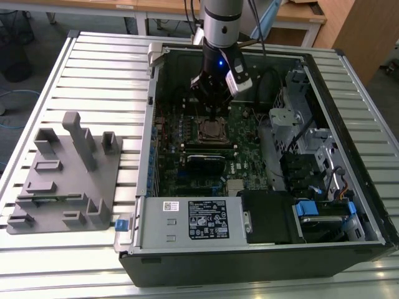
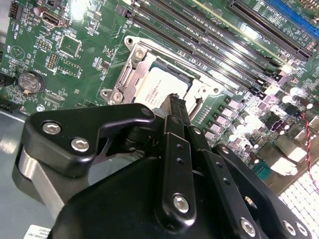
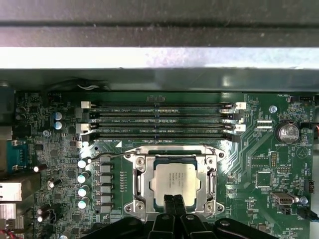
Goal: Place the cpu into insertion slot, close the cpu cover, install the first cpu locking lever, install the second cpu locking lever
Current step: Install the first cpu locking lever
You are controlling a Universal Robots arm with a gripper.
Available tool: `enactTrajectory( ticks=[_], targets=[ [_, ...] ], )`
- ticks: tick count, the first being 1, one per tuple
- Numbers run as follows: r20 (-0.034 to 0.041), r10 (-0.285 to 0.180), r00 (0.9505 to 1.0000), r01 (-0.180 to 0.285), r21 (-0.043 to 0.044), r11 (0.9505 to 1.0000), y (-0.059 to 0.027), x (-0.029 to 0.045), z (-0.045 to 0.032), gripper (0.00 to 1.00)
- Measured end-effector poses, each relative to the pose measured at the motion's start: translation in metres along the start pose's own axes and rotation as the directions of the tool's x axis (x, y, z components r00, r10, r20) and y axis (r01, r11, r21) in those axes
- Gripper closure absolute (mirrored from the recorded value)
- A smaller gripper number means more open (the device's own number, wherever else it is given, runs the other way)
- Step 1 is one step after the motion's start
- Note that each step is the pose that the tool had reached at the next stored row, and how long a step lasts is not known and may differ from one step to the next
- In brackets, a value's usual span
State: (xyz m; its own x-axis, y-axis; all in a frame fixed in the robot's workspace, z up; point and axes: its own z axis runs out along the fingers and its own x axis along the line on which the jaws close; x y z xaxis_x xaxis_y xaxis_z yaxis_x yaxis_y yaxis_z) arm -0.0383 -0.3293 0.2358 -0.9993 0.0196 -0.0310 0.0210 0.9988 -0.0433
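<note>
Pincer with its two fingers pressed together and pinching nothing, tips poised at the near edge of the cpu; in the second wrist view the joined tips stand just above the chip, a posture suited to pushing rather than grasping. The cpu lies flat and square in the insertion slot, whose dark rim shows around it, so the seating step appears done. The cpu cover lies down around the chip, its window exposing the silver top. A thin locking lever runs along the socket's far side; whether it is latched cannot be told. Beyond lie the long memory slots and a coin cell. In the exterior view the arm reaches down into the open computer case, which lies on its side on the slatted desk, giving access from above; a grey fixture block sits well apart at the exterior view's left.
</note>
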Motion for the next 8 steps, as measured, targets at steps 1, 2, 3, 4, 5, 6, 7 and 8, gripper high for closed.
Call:
enactTrajectory(
  ticks=[1,2,3,4,5,6,7,8],
  targets=[
    [0.0000,0.000,1.0000,0.000,-0.0001,1.0000,0.0000,0.0000,-0.0008,0.89],
    [0.0001,0.000,1.0000,0.000,-0.0002,1.0000,-0.0001,-0.0001,-0.0017,0.89],
    [0.0000,0.000,1.0000,0.000,-0.0001,1.0000,-0.0001,-0.0001,-0.0028,0.89],
    [0.0000,0.000,1.0000,0.000,0.0000,1.0000,-0.0002,-0.0001,-0.0039,0.89],
    [0.0000,0.000,1.0000,0.000,0.0000,1.0000,-0.0002,-0.0002,-0.0049,0.89],
    [0.0000,0.000,1.0000,0.000,0.0000,1.0000,-0.0003,-0.0002,-0.0058,0.89],
    [0.0000,0.000,1.0000,0.000,-0.0001,1.0000,-0.0003,-0.0002,-0.0062,0.89],
    [0.0001,0.000,1.0000,0.000,-0.0002,1.0000,-0.0002,-0.0002,-0.0062,0.89]
  ],
)
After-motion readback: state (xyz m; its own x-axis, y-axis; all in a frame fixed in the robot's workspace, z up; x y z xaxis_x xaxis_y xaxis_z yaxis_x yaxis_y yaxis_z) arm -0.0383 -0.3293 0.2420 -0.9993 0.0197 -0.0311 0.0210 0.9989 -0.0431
